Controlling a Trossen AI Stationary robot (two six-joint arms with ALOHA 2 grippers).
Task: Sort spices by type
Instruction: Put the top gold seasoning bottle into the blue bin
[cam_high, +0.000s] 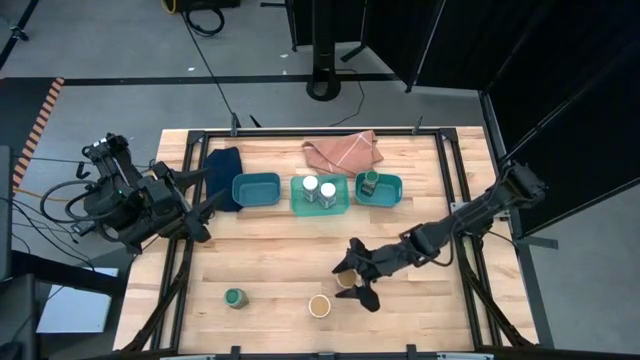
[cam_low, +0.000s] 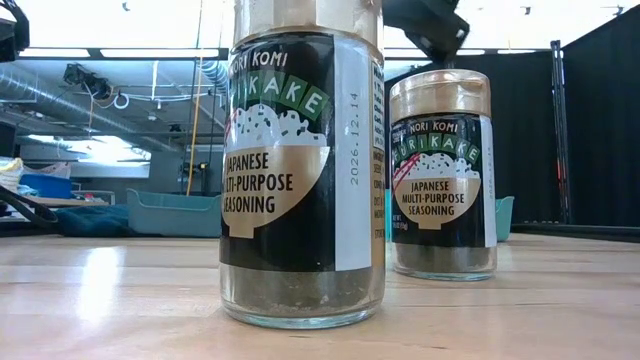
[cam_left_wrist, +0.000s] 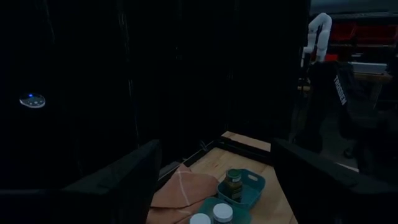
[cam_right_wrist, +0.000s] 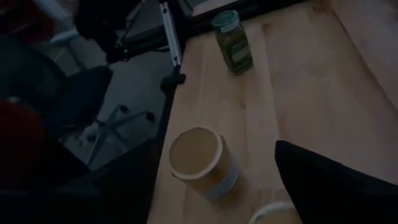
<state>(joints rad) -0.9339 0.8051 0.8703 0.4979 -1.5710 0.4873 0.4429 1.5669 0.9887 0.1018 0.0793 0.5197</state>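
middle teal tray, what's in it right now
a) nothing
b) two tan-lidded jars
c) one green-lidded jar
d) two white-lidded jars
d: the high view shows two white-lidded jars side by side in the middle teal tray, while one green-lidded jar stands in the right tray and the left tray holds none.
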